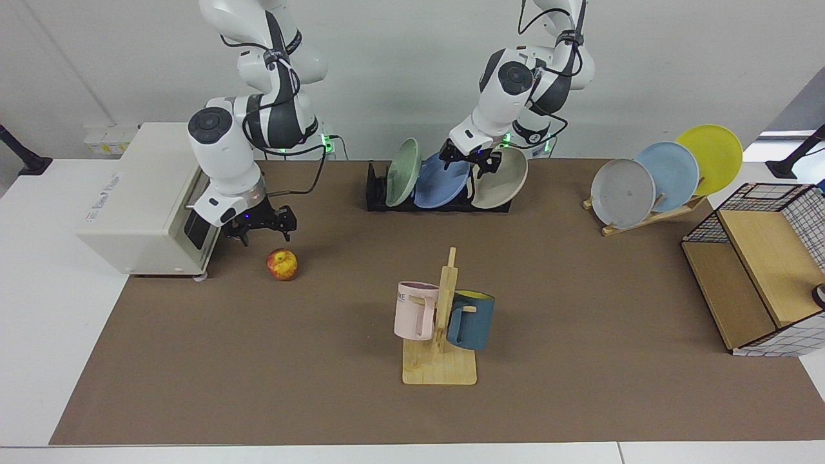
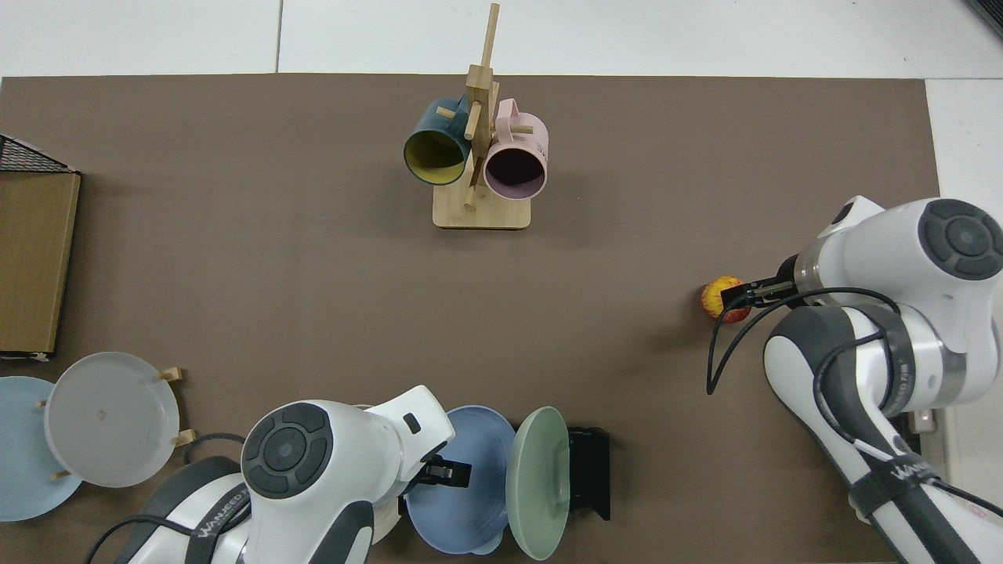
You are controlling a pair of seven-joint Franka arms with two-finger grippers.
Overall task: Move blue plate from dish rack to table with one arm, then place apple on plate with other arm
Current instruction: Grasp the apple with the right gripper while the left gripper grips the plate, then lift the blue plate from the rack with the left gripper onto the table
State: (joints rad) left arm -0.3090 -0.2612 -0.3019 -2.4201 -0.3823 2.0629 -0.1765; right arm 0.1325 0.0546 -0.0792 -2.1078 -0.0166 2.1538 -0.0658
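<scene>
**Op A:** Nearest the camera across the bench is the wooden mug stand [image 1: 440,335] with its pink and dark-blue mugs, low centre of frame. It sits in the open stretch of the brown-matted bench [image 1: 580,386] where I'd want the plate set down, so a wide swing could clip it.

**Op B:** Agreed. Next back, left of centre, the small red-and-yellow apple [image 1: 282,264] lies on the mat. My right tool [image 1: 261,227] hangs just above and behind it, fingers spread wide, holding nothing. In the top view it overlaps the apple's edge; I can't tell whether it touches. A nudge now and that round fruit rolls.

**Op A:** And the white toaster oven [image 1: 145,200] stands just beside that arm.

**Op B:** Farthest, upper centre: the round matte periwinkle-blue plate [image 1: 441,183] stands in the low black slotted dish rack [image 1: 377,193], between a sage-green plate [image 1: 403,172] and a beige plate [image 1: 499,180]. My left tool [image 1: 469,158] is at its upper rim, fingers apart, not closed on it as far as I can see.

**Op A:** Tight slot. A skewed pull could drag a neighbour out, or a thin rim grip could slip.
</scene>
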